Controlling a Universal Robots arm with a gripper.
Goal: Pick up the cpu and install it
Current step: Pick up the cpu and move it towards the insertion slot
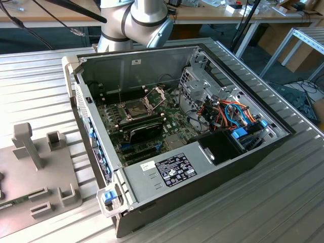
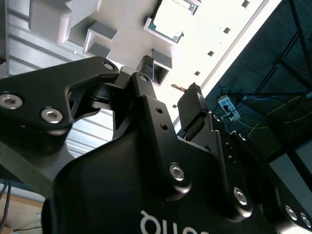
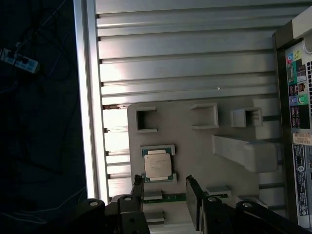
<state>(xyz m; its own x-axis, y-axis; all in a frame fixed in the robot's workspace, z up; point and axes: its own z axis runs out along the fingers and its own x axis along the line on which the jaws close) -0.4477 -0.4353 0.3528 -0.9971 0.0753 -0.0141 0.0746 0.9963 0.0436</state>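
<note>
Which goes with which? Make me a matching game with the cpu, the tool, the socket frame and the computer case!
Things:
1. cpu
2. tool
3. socket frame
4. computer case

States:
A. tilted up, open
B. side off, insides showing
C. lying in the grey holder plate
D. open, holding nothing

Pairs: 1-C, 2-D, 3-A, 4-B.

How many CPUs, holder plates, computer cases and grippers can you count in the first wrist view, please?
cpu: 1
grey holder plate: 1
computer case: 1
gripper: 1
Total: 4
</note>
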